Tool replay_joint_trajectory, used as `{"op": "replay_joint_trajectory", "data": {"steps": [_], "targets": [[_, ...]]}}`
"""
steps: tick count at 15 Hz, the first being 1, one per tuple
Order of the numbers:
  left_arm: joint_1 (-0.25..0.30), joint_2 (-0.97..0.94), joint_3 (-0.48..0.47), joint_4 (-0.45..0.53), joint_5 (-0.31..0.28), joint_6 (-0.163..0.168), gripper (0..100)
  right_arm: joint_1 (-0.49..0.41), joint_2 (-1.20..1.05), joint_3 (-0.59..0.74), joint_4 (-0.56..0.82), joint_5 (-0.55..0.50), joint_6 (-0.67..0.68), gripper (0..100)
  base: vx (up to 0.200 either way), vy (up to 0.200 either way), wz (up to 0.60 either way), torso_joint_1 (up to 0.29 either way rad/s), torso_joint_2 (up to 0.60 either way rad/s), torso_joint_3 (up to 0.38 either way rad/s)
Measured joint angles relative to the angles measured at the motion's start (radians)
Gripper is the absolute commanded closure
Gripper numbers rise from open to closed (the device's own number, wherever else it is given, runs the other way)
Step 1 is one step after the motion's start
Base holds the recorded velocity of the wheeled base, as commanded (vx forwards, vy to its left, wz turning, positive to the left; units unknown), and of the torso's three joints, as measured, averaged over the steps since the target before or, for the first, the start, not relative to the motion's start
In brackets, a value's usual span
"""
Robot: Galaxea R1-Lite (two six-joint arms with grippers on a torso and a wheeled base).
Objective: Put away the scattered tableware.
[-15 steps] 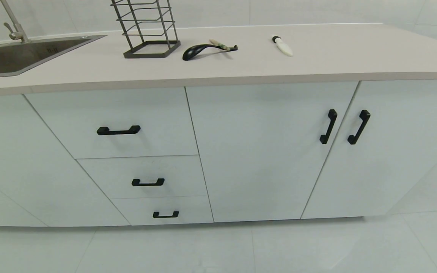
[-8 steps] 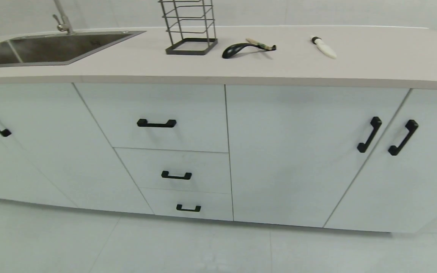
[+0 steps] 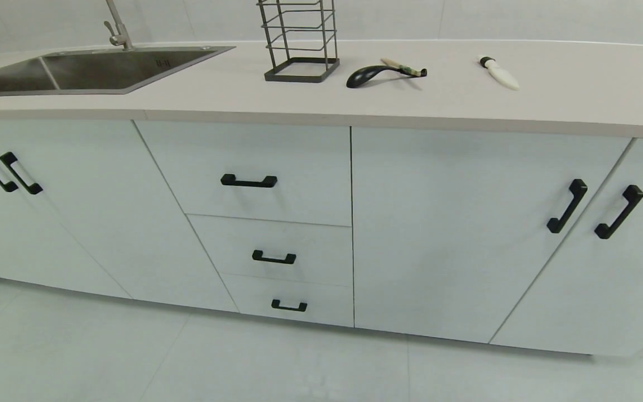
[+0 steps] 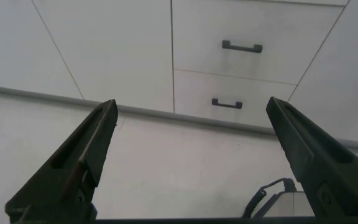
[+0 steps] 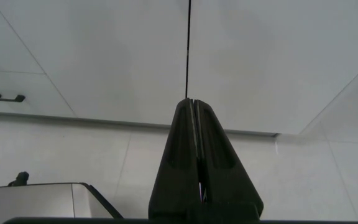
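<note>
Left claw (image 4: 191, 102) gapes empty and right claw (image 5: 192, 109) is pressed closed, both low before flat white cabinet drawers (image 4: 197, 37). On the smooth pale table (image 3: 466, 106), a glossy black curved spoon (image 3: 380, 73) lies lengthwise, bowl toward the dark wire rack (image 3: 299, 39); a tapered white knife (image 3: 499, 72) lies diagonally, well apart

Left gripper (image 4: 191, 102): 2 long fingers (image 4: 82, 162), matte, dark olive-black. Each is a flat blade tapering to a blunt, squared tip. A shallow lengthwise groove runs along the inner face, with edges slightly lighter. A black crossbar sits at their roots.

Right gripper (image 5: 191, 102): same dark matte finish. Its 2 fingers (image 5: 176, 155) read as 1 rounded wedge split by a thin vertical seam, widening toward a black base bar.

Near the left gripper, a black cable (image 4: 258, 196) loops over a pale grey housing (image 4: 291, 208).
</note>
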Motion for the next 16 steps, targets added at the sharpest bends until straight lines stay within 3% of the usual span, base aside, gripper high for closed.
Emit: {"op": "replay_joint_trajectory", "data": {"steps": [12,13,15,16], "targets": [[0.000,0.000,0.000,-0.001,-0.003,-0.010,0,-0.001,0.000,0.000,0.000,0.000,0.000,100,0.000,0.000,0.00,0.000,0.00,0.000],[-0.001,0.000,0.000,-0.014,-0.003,-0.011,0,-0.001,0.000,0.000,0.000,0.000,0.000,100,0.000,0.000,0.00,0.000,0.00,0.000],[0.000,0.005,-0.016,-0.159,-0.011,-0.007,0,-0.001,0.000,0.000,0.000,0.000,0.000,100,0.000,0.000,0.00,0.000,0.00,0.000],[0.002,0.020,-0.044,-0.174,-0.025,0.001,0,-0.001,0.000,0.000,0.000,0.000,0.000,100,0.000,0.000,0.00,0.000,0.00,0.000]]}}
